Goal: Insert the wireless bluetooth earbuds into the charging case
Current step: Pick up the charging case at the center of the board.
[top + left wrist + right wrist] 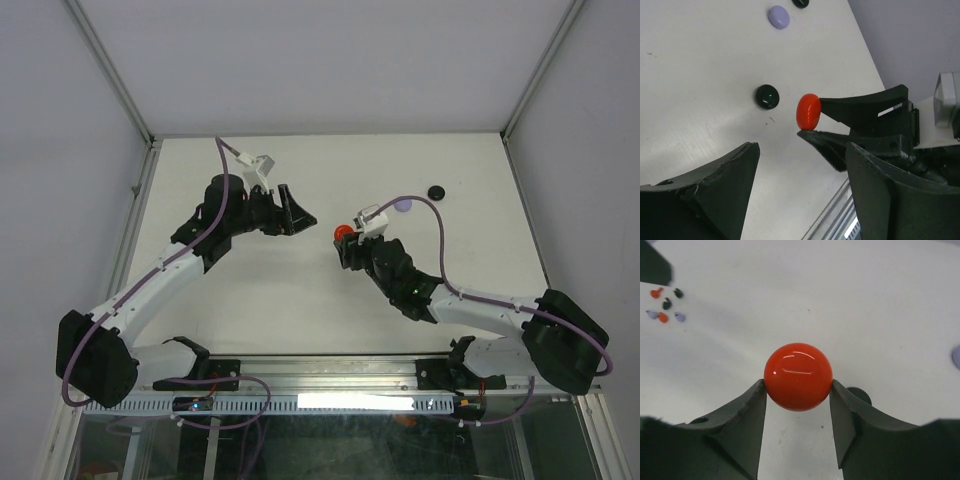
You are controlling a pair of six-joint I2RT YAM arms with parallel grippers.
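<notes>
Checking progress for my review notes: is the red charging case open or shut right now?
Shut. The red case shows as one smooth rounded shell with no lid raised, pinched in the right gripper.

Looked through all three feeds from my end and honestly I can't read any text, logo or number on anything, red case included.

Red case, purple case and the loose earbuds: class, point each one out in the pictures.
red case (pixel 798 376), right wrist view, middle of its glossy face.
purple case (pixel 779 16), left wrist view, centre of its top.
loose earbuds (pixel 667 303), right wrist view, a black one mid-cluster.
</notes>
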